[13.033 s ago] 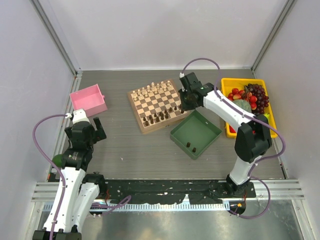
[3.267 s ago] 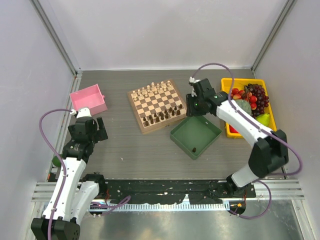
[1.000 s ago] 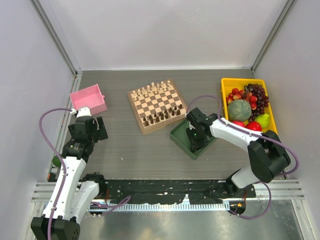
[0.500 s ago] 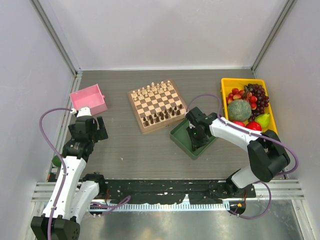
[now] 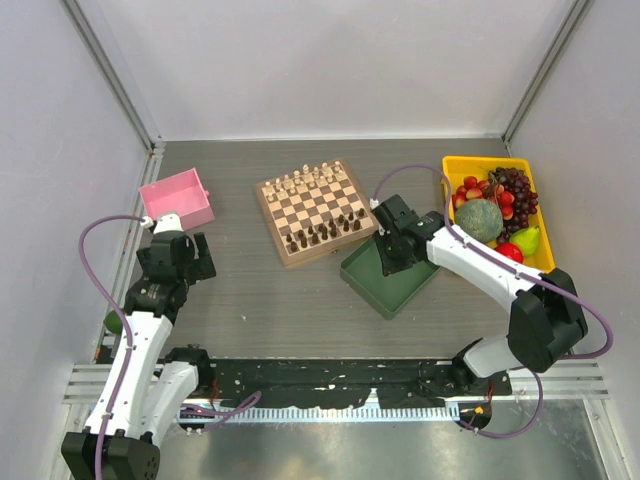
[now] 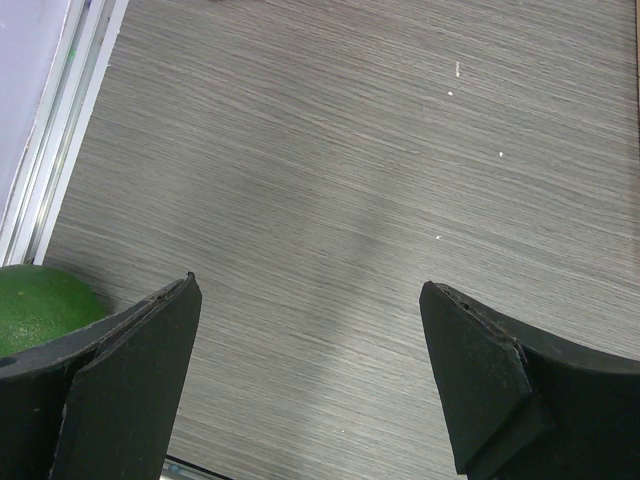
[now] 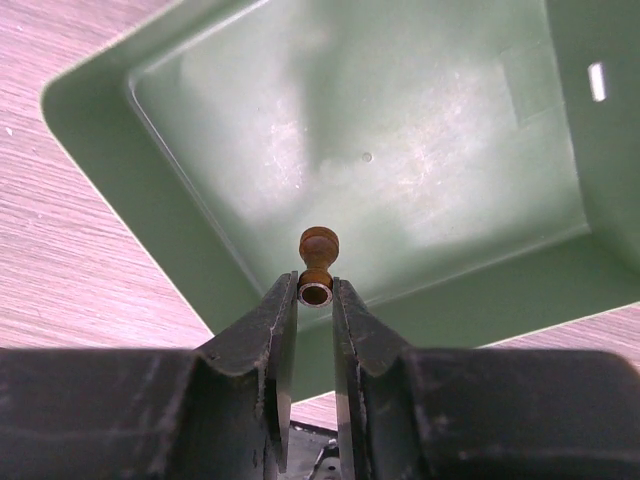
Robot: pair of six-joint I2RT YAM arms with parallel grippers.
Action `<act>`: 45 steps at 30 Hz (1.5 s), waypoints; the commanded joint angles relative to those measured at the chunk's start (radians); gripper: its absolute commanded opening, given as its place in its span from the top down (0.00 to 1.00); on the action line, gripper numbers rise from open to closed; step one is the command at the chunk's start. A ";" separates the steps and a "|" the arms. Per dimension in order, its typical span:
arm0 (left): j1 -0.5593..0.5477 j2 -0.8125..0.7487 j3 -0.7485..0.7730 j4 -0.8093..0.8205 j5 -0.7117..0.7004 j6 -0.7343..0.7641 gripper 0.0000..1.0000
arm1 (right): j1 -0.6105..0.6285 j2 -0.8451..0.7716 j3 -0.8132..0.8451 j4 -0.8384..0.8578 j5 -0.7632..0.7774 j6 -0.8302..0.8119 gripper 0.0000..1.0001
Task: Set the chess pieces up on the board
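The right tool is pinching 1 dark brown chess piece at its base end, with both fingers pressing against its sides, and is holding it over the inside of the green tray. The tray is sitting on the counter just beside the near right corner of the board. The other dark chess pieces are standing in 2 rows along the board's near edge, and the cream chessmen are lining its far edge. The left tool is hanging spread wide over bare counter, well apart from the board, with a green round object beside its left finger.
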 commanded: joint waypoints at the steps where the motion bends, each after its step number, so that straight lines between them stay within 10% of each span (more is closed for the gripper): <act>1: 0.005 0.001 0.042 0.006 0.008 0.002 0.01 | -0.017 -0.008 0.099 -0.002 0.039 -0.015 0.79; 22: 0.006 0.003 0.045 -0.002 0.008 0.005 0.01 | -0.156 0.360 0.564 0.036 -0.057 -0.050 0.77; 45: 0.005 0.009 0.049 -0.003 0.018 0.007 0.01 | -0.181 0.550 0.636 0.054 -0.102 -0.043 0.75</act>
